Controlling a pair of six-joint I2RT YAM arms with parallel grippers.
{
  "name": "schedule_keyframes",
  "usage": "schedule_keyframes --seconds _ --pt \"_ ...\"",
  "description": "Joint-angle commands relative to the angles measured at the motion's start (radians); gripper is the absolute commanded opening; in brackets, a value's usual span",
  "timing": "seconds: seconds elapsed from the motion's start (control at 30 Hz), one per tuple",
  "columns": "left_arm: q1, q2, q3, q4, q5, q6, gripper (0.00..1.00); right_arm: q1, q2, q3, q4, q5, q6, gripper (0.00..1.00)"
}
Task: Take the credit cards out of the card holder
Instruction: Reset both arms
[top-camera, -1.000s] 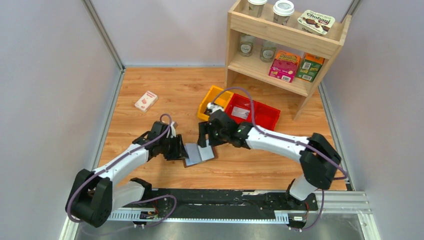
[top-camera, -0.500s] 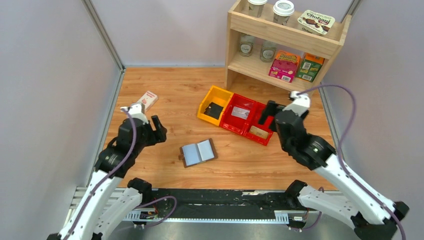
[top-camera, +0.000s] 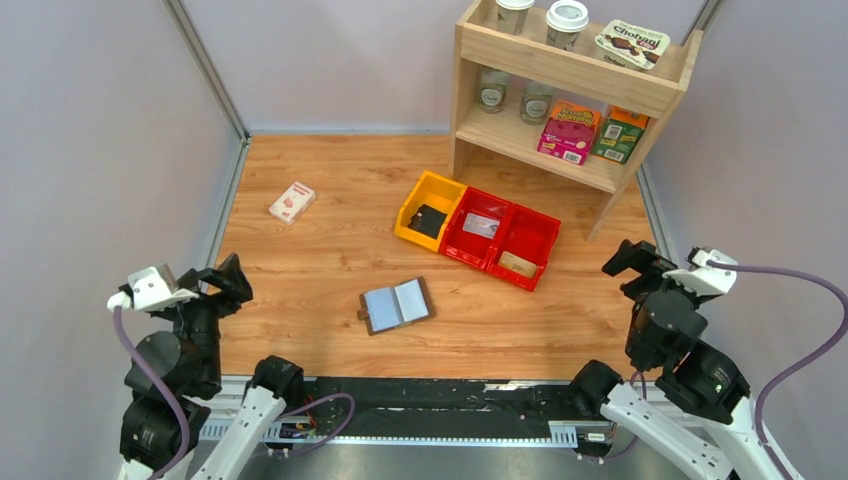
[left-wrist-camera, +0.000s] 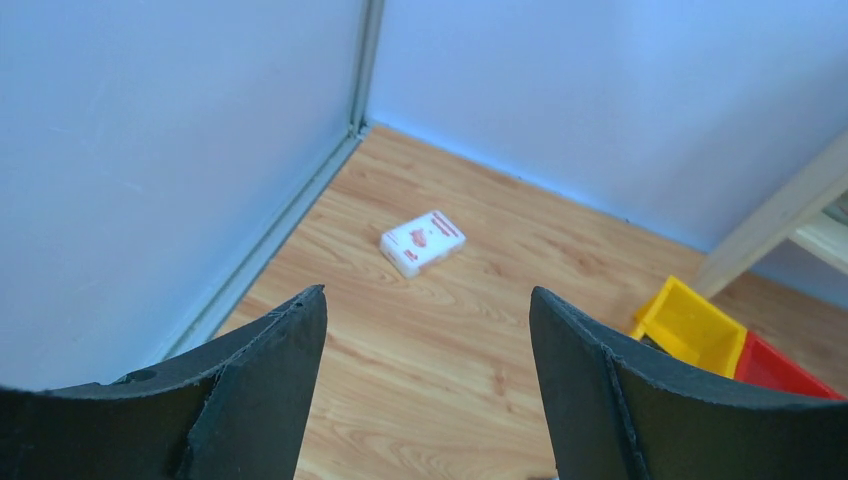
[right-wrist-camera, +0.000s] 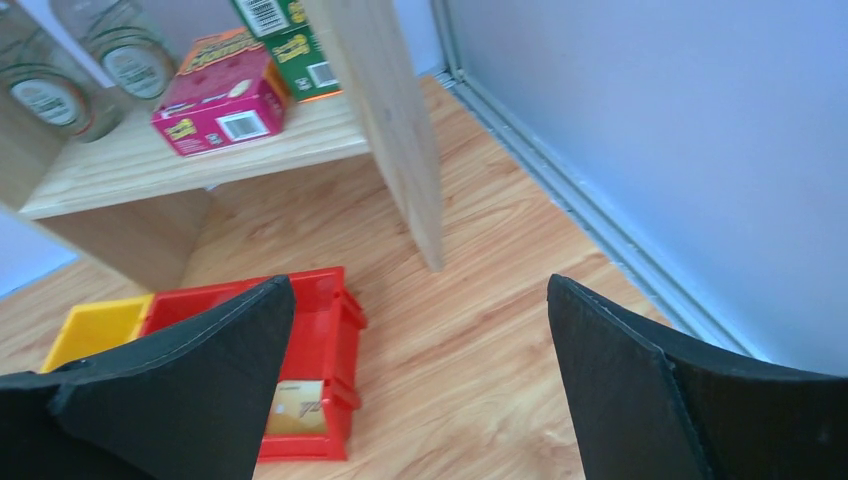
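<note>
Left gripper (left-wrist-camera: 427, 300) is raised over the near left corner of the wooden table (top-camera: 330, 180), its two dark fingers spread wide with nothing between them. On the opposite side, the right gripper (right-wrist-camera: 420, 285) is raised over the near right corner, also spread wide and empty, near the foot of a wooden shelf (top-camera: 570, 85).

Between the two arms, well apart from both grippers, the card holder (top-camera: 396, 305) lies open and flat on the table. Its grey-blue inner panels face up, edged in brown. Whether any card sits in its pockets cannot be told.

Just beyond it, three small bins stand joined in a slanted row. A yellow bin (top-camera: 428, 210) on the left holds a dark card (top-camera: 431, 222). The middle red bin (top-camera: 481, 228) holds a silvery card (top-camera: 480, 226). The right red bin (top-camera: 527, 245) holds a tan card (top-camera: 516, 264).

A small white-and-red box (top-camera: 291, 203) lies flat by itself toward the far left of the table, near the wall. The shelf carries jars, cups and colourful cartons
</note>
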Motion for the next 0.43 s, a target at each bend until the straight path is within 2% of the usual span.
schedule_keyframes --seconds 0.0,0.4 --pt "0.002 -0.072 -0.043 0.089 -0.097 0.086 0.82 0.002 -0.077 -0.042 -0.016 0.126 -0.056 1.00" --pt "0.002 -0.187 -0.144 0.019 -0.157 0.023 0.82 0.000 -0.307 -0.140 0.065 0.125 -0.109 1.00"
